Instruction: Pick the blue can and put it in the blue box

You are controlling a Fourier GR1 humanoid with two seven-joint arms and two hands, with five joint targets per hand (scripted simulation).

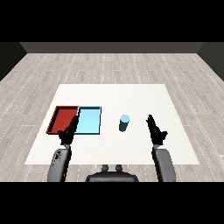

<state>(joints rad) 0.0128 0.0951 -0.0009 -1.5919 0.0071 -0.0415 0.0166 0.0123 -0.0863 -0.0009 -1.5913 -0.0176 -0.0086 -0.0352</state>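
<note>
Blue can (124, 123): stood upright on the white surface (131, 94), just right of the light blue tray (89, 120), held by nothing.
Red tray (63, 119): laid against the blue tray's left side.
Left hand (68, 133): raised over the trays' near edge, fingers straight.
Right hand (155, 130): placed right of the can, apart from it, fingers straight.

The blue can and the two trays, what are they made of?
The blue can looks like painted metal or plastic: smooth, one flat colour, no label or shine, so I can't tell which. The red tray and light blue tray look like matte plastic: plain colour, thin raised rims, no reflections.
</note>
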